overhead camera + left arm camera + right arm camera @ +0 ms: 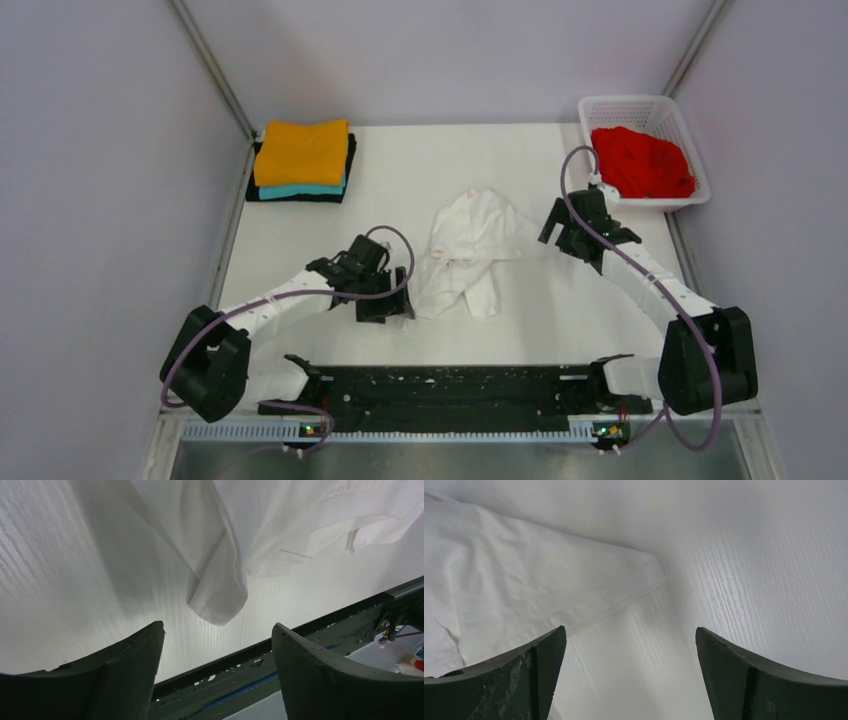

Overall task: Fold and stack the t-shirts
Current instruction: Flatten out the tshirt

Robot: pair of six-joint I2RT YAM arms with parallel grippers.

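A large white cloth t-shirt (470, 250) lies crumpled and unfolded in the middle of the white wood-grain table (400, 170), one narrow part of it trailing toward the near edge. The left gripper (393, 303) sits low just beside the near-left edge of this shirt. In the left wrist view its two dark fingers (135, 665) stand apart with only bare tabletop between them, and a rounded fold of the white shirt (220, 595) lies just beyond their tips, so the jaws are released and hold nothing. The right gripper (553, 228) is at the shirt's right side. Its wrist view shows wide-spread dark fingers (534, 675) over the table, with a hemmed corner of the white cloth (499, 580) just ahead and to the left, not touched and not grasped. At the far left corner a neatly folded orange t-shirt (302, 150) tops a stack, with a folded teal t-shirt (300, 189) under it and a black layer (300, 198) at the bottom. At the far right corner a crumpled red t-shirt (640, 160) fills a white plastic mesh basket (625, 101). A black perforated rail (450, 385) runs along the near edge between the arm bases.
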